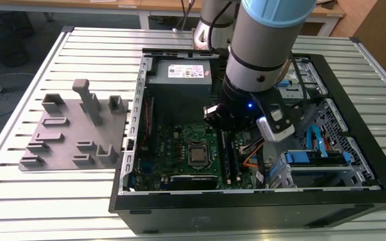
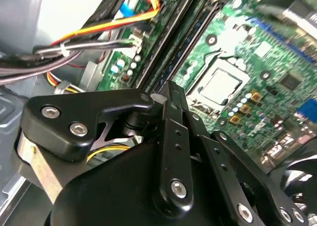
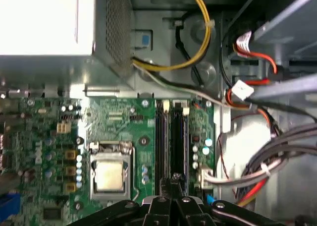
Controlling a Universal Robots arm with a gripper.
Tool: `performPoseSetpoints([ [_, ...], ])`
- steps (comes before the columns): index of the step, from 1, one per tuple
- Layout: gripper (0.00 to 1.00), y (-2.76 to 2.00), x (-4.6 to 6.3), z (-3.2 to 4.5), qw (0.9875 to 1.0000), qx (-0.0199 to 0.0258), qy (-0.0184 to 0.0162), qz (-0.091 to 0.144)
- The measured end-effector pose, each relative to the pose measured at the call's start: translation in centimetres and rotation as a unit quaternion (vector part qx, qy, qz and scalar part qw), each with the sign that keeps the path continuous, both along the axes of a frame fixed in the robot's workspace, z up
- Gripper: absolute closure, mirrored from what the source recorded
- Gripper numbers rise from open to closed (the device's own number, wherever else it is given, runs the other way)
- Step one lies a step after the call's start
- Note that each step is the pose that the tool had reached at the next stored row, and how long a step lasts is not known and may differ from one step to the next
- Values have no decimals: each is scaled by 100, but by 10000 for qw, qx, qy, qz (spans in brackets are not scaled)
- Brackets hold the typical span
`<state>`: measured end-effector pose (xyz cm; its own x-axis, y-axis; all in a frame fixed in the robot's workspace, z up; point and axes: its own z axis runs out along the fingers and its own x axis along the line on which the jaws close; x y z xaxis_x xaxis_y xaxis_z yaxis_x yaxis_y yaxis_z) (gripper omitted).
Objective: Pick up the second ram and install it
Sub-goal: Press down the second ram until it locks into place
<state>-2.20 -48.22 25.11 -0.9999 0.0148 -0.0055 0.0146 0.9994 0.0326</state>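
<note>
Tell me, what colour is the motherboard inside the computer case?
The motherboard is green, best seen in the first wrist view.

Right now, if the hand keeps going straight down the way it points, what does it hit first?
Probably the RAM slots on the motherboard: the hand sits directly over them in the first wrist view, beside the CPU socket. Depth is unclear; nothing visible lies between.

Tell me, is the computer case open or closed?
Open: the computer case lies on its side with no cover, its motherboard exposed in the exterior view.
</note>
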Motion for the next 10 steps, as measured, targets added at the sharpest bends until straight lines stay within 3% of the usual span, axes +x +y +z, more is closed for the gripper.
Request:
performPoseSetpoints([
  [7, 89, 158, -7, -109, 10000, 60, 0, 3],
  [10, 89, 201, -13, -151, 9999, 124, -1, 7],
])
